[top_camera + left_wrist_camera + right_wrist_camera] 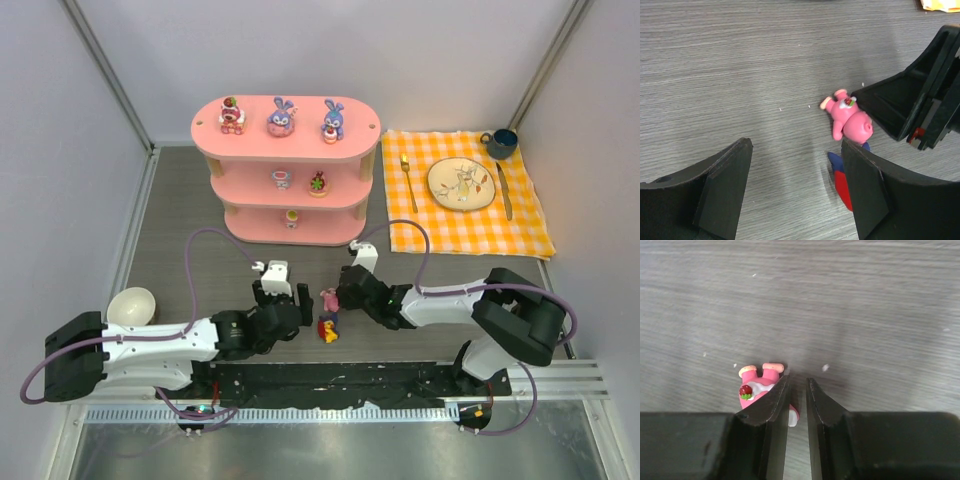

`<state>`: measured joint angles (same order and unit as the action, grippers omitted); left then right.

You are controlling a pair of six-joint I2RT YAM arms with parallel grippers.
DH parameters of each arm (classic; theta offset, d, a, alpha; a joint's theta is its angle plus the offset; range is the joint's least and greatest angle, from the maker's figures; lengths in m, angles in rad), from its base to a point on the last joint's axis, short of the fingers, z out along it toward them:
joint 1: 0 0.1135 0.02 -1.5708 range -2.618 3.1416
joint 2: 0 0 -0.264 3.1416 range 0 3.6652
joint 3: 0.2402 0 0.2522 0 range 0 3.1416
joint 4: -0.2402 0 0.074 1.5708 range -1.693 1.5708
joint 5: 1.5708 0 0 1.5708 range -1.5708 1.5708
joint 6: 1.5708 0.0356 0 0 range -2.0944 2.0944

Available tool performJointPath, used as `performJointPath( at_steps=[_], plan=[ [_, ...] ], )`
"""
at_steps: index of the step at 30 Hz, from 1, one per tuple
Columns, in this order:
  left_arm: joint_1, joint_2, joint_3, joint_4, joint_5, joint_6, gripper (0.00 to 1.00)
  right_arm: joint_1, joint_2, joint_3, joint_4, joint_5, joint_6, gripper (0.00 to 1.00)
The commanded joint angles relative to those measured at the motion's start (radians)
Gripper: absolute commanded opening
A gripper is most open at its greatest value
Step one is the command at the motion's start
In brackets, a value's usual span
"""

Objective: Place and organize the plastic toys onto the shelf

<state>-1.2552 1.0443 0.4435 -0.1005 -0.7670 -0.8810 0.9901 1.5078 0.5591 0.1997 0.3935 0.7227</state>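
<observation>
Near edge: both arms reach in toward the table centre. Left gripper (288, 303): jaws wide apart, nothing between them. Red-yellow toy (327, 330) lies just beside one finger, partly hidden in the left wrist view. Right gripper (346, 292): jaws pinched to a thin slit. Pink toy (328, 299) lies on its side on the table against the outer face of one finger (772, 400), not between the tips. Both toys sit in the tight gap between the grippers. White bowl (131, 306) is near the left edge, beside the left arm. Bare table runs on to the shelf (300, 145), far centre. Top board: pink bear (232, 115), bunny (281, 118), second bunny (333, 120), front strip bare. Orange checked cloth (440, 225) is far right, just beside the shelf.
</observation>
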Motion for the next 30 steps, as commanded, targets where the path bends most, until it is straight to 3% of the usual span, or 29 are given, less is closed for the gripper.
performJointPath(
  at_steps=[1,15,30],
  plan=[
    [-0.001,0.010,0.047,0.036,-0.022,0.011,0.77,0.051,0.031,0.045,-0.068,0.040,0.084,0.25],
    [-0.003,-0.004,0.043,0.021,-0.006,0.008,0.77,0.088,-0.087,-0.010,-0.194,0.099,0.153,0.29],
    [-0.001,-0.043,0.032,-0.025,-0.017,-0.018,0.77,0.162,0.055,0.096,-0.102,0.028,0.115,0.28]
  ],
)
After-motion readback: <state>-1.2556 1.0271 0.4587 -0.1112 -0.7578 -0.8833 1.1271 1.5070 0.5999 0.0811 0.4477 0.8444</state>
